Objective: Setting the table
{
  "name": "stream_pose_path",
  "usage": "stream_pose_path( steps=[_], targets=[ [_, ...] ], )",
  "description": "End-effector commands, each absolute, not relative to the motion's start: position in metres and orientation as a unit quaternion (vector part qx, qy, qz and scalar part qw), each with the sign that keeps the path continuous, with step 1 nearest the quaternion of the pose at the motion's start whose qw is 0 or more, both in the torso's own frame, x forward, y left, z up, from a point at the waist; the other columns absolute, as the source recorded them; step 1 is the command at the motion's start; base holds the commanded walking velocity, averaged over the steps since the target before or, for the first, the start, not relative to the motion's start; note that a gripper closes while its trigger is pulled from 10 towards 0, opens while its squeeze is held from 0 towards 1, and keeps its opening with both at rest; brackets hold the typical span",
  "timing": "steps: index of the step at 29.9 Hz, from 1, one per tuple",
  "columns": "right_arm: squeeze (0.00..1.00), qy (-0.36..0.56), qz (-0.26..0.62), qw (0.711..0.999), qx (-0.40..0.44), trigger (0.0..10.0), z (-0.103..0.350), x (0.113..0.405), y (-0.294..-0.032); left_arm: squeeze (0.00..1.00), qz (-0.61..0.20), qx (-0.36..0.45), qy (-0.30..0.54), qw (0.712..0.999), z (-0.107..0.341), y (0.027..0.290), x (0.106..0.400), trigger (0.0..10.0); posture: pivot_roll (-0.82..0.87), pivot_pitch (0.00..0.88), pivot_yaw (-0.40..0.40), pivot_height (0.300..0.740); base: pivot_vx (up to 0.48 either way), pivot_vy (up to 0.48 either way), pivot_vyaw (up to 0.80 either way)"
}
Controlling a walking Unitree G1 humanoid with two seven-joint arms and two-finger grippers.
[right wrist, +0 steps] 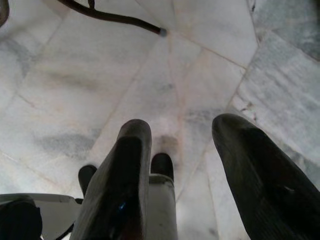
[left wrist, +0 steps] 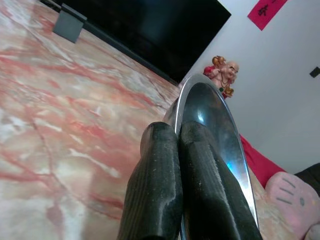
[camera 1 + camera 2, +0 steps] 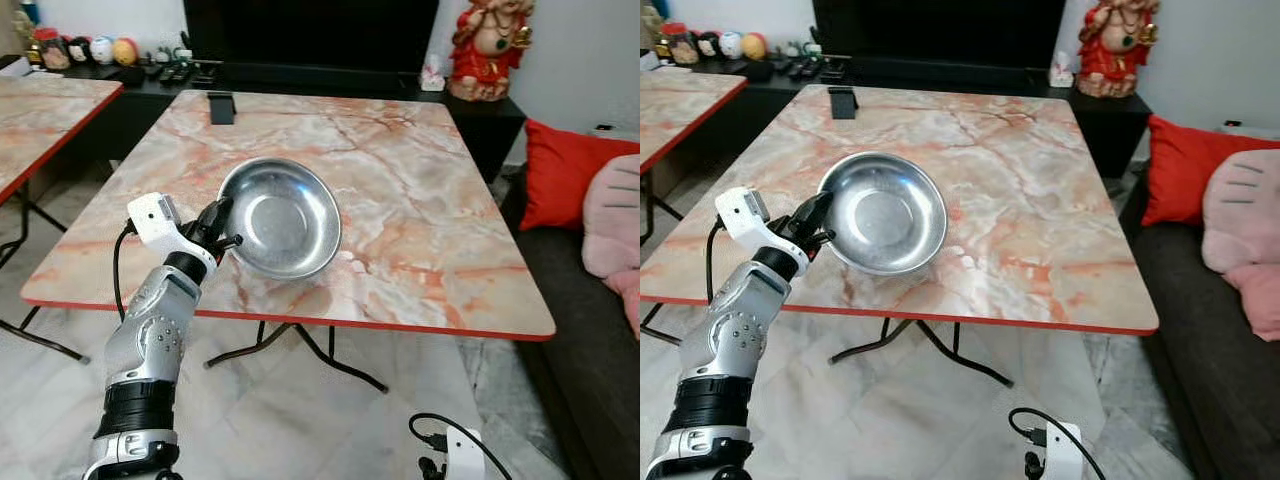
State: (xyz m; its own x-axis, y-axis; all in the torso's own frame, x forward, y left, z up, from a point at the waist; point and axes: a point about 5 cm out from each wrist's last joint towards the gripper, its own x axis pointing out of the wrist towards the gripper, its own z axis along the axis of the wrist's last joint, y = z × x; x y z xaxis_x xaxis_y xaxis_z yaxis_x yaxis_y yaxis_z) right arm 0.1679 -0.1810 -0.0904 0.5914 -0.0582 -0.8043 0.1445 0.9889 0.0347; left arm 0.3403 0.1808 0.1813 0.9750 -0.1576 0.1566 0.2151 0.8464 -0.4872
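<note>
A round steel bowl [image 3: 283, 216] is held up above the front left of the marble-patterned table [image 3: 420, 220]. My left gripper [image 3: 222, 225] is shut on the bowl's near left rim; in the left wrist view both black fingers [image 2: 165, 190] pinch the thin rim of the bowl [image 2: 220, 125]. The bowl looks slightly tipped, its left edge raised. My right arm hangs low by the floor, and its gripper [image 1: 182, 150] stands open over the pale tiles with nothing between the fingers.
A small dark stand [image 3: 221, 107] sits at the table's far left edge. A second marble table [image 3: 40, 120] is to the left. Behind are a dark TV cabinet with a red figurine [image 3: 490, 45]. A sofa with a red cushion [image 3: 565, 175] lies right.
</note>
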Motion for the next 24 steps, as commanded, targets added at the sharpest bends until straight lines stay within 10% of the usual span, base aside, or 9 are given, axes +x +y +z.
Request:
stream_pose_path(
  steps=[1,24],
  targets=[
    [0.0,0.448,-0.062,0.89,0.052,10.0,-0.09,0.168,-0.185,0.0,-0.103,-0.256,-0.073,0.958,0.189,0.178,0.34,10.0,0.06,0.0,-0.023,0.74,0.0,-0.39,-0.74],
    [0.0,0.443,-0.056,0.894,0.049,10.0,-0.089,0.171,-0.181,0.0,-0.066,-0.253,-0.072,0.962,0.187,0.196,0.341,10.0,0.06,0.0,-0.029,0.74,0.0,-0.115,-0.06]
  ],
)
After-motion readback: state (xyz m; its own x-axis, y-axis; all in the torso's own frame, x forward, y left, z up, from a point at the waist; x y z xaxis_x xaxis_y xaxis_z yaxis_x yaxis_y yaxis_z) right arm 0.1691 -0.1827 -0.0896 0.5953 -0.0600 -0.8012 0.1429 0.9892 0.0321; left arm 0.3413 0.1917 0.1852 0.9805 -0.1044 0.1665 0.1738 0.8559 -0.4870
